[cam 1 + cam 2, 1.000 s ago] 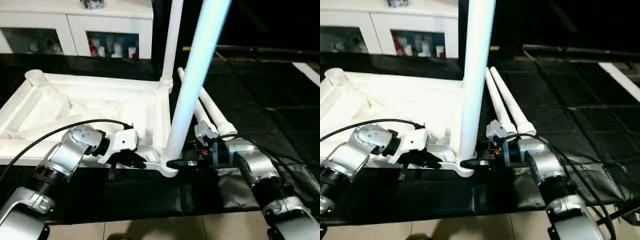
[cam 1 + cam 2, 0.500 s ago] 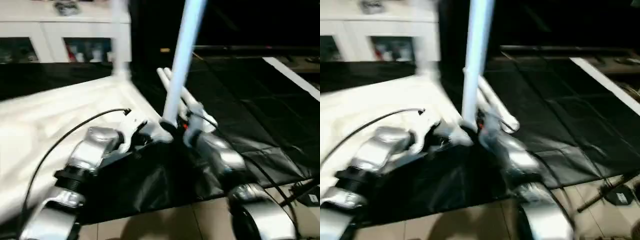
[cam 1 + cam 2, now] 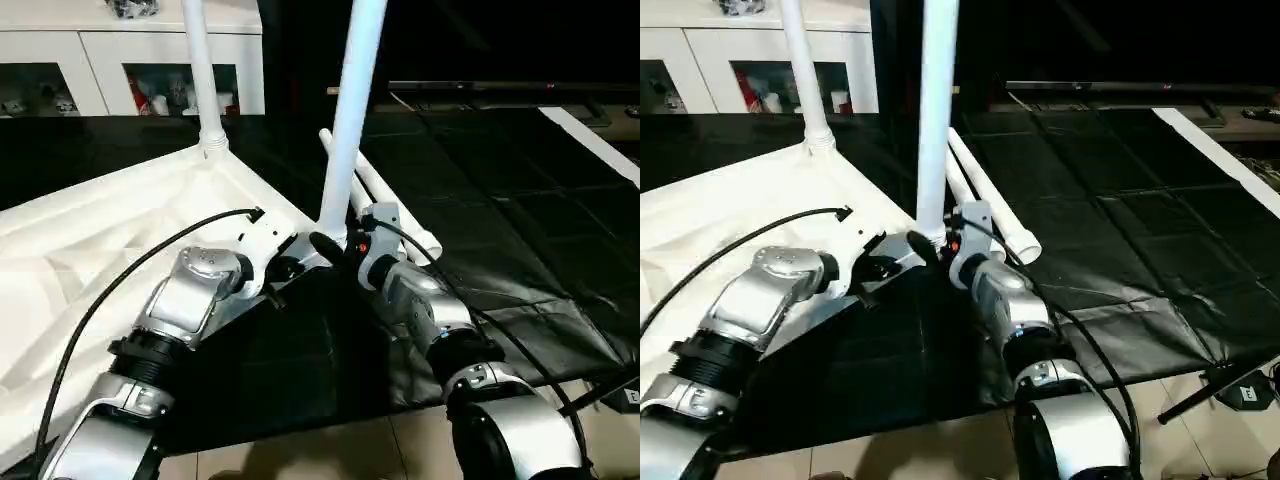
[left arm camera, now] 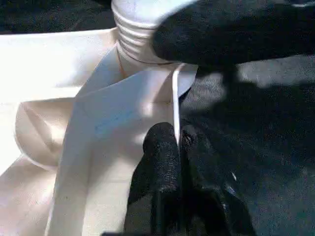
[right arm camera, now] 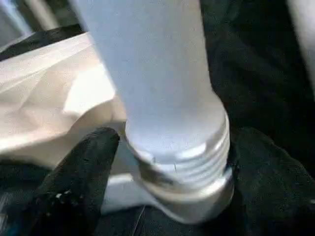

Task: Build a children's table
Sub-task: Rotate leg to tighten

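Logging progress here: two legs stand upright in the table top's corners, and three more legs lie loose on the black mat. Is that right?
Not quite. The far leg and the near leg do stand upright in corners of the table top, but two loose legs, not three, lie on the black mat. The left eye view shows it.

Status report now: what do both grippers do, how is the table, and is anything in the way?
Left gripper shut on tabletop rim. Right gripper around near leg at its threaded base. Two spare legs lie close by.

Two upright legs (image 3: 345,130) and two loose legs (image 3: 395,205) crowd the corner; black mat (image 3: 520,250) beyond lies open.
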